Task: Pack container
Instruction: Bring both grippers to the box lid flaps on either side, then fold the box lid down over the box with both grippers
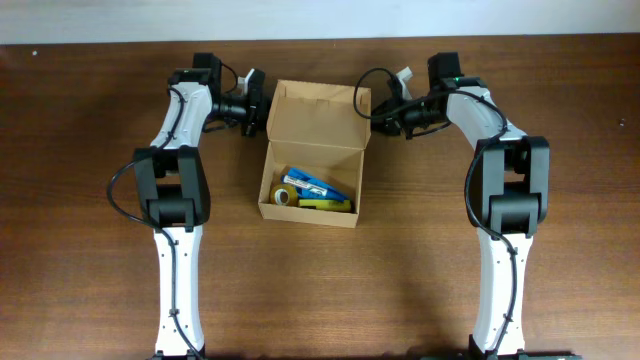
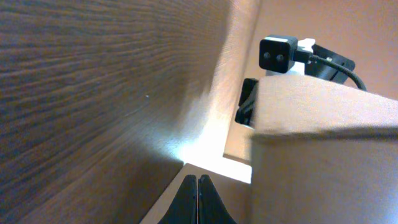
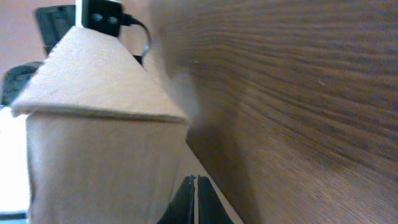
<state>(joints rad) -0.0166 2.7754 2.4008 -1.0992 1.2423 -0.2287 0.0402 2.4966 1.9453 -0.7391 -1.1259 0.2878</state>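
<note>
The container (image 1: 308, 213) is a brown cardboard box at the table's middle, its hinged lid (image 1: 318, 112) standing open at the back. Inside lie a tape roll (image 1: 282, 195), a blue and white pen (image 1: 318, 184) and a yellow item (image 1: 326, 205). My left gripper (image 1: 262, 113) is shut and sits against the lid's left edge; in the left wrist view its fingertips (image 2: 198, 182) press together beside the cardboard (image 2: 323, 155). My right gripper (image 1: 378, 117) is shut at the lid's right edge; its fingertips (image 3: 195, 182) lie along the cardboard (image 3: 93, 155).
Dark wooden table (image 1: 90, 250) all round the box. Both arms reach in from the sides at the back. The right wrist's camera (image 2: 278, 55) shows over the lid in the left wrist view, and the left one (image 3: 102, 15) in the right wrist view.
</note>
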